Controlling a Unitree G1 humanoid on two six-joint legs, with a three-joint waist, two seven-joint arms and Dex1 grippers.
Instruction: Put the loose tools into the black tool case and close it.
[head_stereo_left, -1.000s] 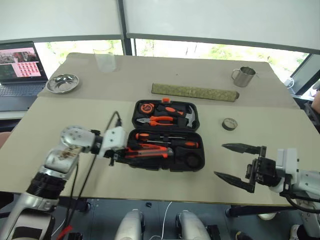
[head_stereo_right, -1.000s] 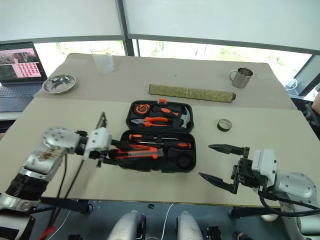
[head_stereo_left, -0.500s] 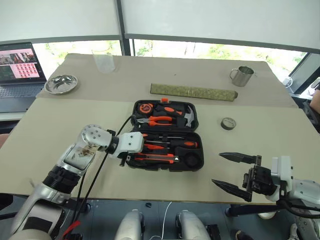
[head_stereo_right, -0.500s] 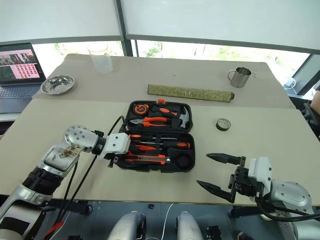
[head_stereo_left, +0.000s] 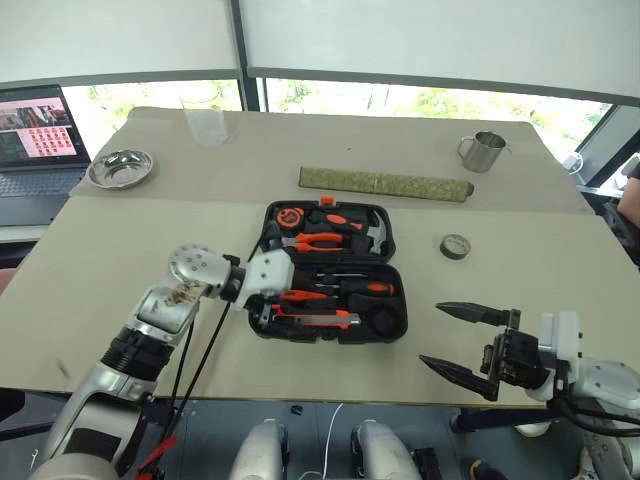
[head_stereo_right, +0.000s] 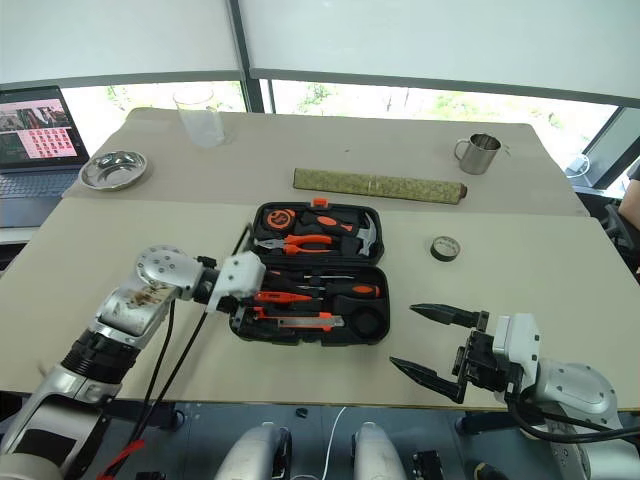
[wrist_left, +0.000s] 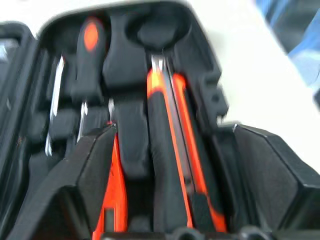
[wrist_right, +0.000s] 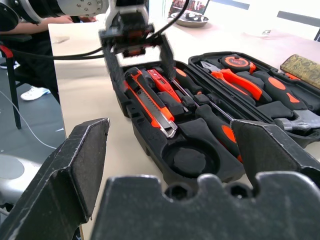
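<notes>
Black tool case (head_stereo_left: 330, 275) lies open mid-surface, lid half toward the far edge holding pliers (head_stereo_left: 312, 240), hammer (head_stereo_left: 374, 232) and tape measure (head_stereo_left: 292, 215). Near half holds the utility knife (head_stereo_left: 312, 319) and screwdrivers (head_stereo_left: 345, 288).

Small dark tape roll (head_stereo_left: 456, 246) sits loose on the surface (head_stereo_left: 150, 230), right of the case, apart from it.

Left hand (wrist_right: 137, 50) hangs over the case's left end, fingers spread, nothing between them; right wrist view shows this from the front, whereas head views hide the fingers behind the white wrist. Left wrist view looks down the recesses: knife (wrist_left: 172, 150) seated, round recess (wrist_left: 155, 34) empty.

Right hand (head_stereo_left: 455, 340) hovers near the surface's near right corner, jaws wide apart, empty.

Versus a second ago: left hand was narrower at the knife along the case's front left; now wider and above the case. Right hand unchanged.
</notes>
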